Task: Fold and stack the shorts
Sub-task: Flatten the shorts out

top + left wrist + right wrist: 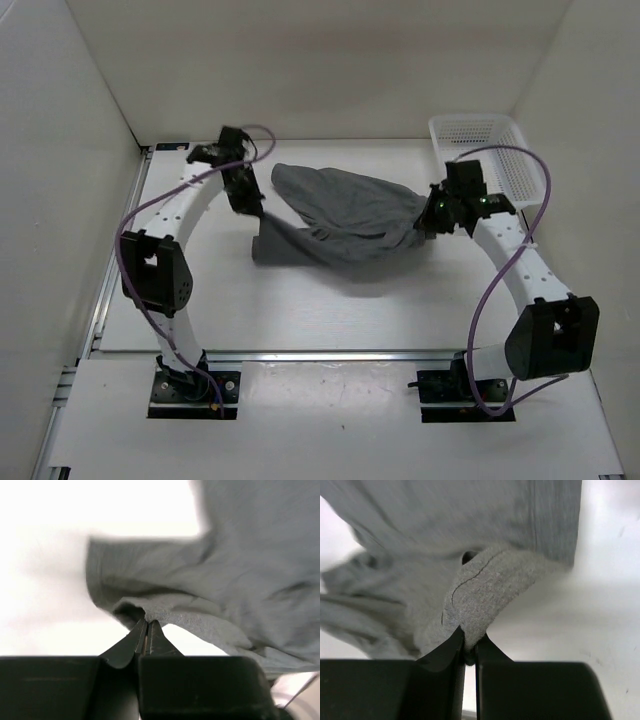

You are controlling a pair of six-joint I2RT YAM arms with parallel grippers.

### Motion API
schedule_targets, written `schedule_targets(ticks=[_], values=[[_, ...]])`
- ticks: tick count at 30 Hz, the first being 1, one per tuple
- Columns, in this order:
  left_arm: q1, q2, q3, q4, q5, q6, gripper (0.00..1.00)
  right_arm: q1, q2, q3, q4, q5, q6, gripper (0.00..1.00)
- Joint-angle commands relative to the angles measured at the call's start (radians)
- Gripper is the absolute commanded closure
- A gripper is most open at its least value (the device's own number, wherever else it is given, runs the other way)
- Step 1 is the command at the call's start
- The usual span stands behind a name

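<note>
The grey shorts hang stretched between my two grippers above the middle of the white table. My left gripper is shut on the shorts' left edge; in the left wrist view its jaws pinch a fold of the cloth. My right gripper is shut on the right end; in the right wrist view a thick fold of the cloth is clamped between the jaws. A lower flap of the shorts droops to the table.
A white mesh basket stands at the back right corner, just behind my right arm. White walls close in the table at the left, back and right. Purple cables loop off both arms.
</note>
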Motion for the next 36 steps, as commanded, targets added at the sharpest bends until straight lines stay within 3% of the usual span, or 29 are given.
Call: schedule_targets(ticks=[1,3,6,13,14,16,17,18,20,21,25,32,36], values=[[0.063,-0.058,0.231,-0.107,-0.006,0.045,0.9,-0.021,0.004,0.191,0.014,0.012,-0.016,1.0],[0.077,-0.094,0.264,-0.117,0.003,0.045,0.9,-0.021,0.004,0.219,0.014,0.002,-0.007,1.0],[0.087,-0.204,0.166,-0.082,0.028,0.045,0.9,-0.021,-0.015,0.179,0.005,-0.008,-0.007,1.0],[0.053,-0.557,-0.488,0.099,0.06,-0.061,0.9,-0.021,-0.167,-0.147,0.005,0.001,-0.007,1.0],[0.053,-0.587,-0.638,0.122,0.09,-0.108,0.81,-0.021,-0.167,-0.225,0.005,0.001,-0.007,1.0],[0.063,-0.617,-0.75,0.172,0.121,-0.139,0.63,-0.021,-0.18,-0.289,0.014,0.001,0.003,1.0],[0.064,-0.618,-0.803,0.172,0.133,-0.158,0.41,-0.021,-0.18,-0.315,0.026,-0.011,0.012,1.0],[0.064,-0.618,-0.814,0.181,0.133,-0.158,0.32,-0.021,-0.189,-0.355,0.026,-0.02,0.012,1.0],[0.054,-0.618,-0.825,0.181,0.133,-0.178,0.29,-0.021,-0.189,-0.378,0.055,-0.031,0.032,1.0],[0.044,-0.618,-0.825,0.181,0.124,-0.178,0.2,-0.021,-0.189,-0.387,0.055,-0.031,0.032,1.0],[0.044,-0.596,-0.865,0.181,0.124,-0.222,0.19,-0.021,-0.189,-0.373,0.064,-0.031,0.041,1.0],[-0.128,-0.576,-0.931,0.193,0.051,-0.435,0.21,-0.021,-0.149,-0.343,0.074,-0.031,0.032,1.0],[-0.165,-0.515,-0.91,0.234,-0.008,-0.495,0.21,-0.021,-0.129,-0.324,0.074,-0.042,0.032,1.0]])
